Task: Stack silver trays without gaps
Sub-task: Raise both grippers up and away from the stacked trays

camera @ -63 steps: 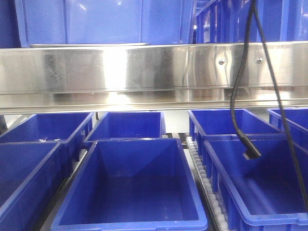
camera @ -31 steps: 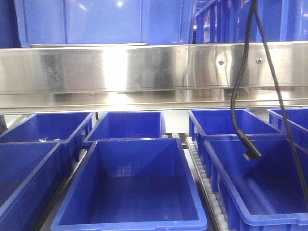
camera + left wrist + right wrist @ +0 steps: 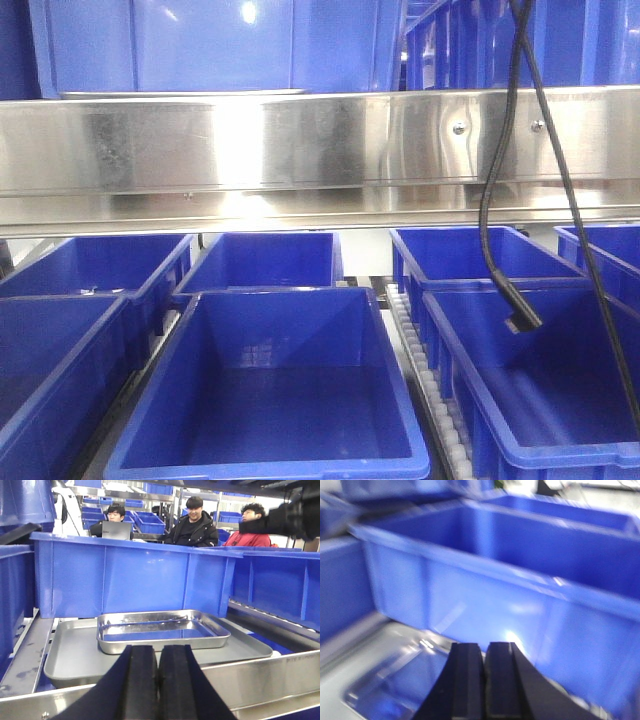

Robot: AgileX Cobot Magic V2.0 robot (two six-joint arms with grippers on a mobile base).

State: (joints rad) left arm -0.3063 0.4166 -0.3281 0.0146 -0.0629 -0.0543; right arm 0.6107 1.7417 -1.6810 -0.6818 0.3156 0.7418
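Shelf of deep blue plastic bins (image 3: 130, 575) | small shiny steel tray (image 3: 162, 630) lay inside larger grey tray (image 3: 75, 655), long axis crosswise, straight ahead of left end effector (image 3: 159, 680) | both end effectors, right (image 3: 485, 680) included, pressed together, empty

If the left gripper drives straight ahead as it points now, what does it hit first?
Probably the near rim of the small silver tray resting in the larger silver tray; behind it stands a blue bin. The left gripper looks shut. Depth and height are uncertain.

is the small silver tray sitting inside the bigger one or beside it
Inside: the small silver tray rests on the bigger tray floor, which shows around it.
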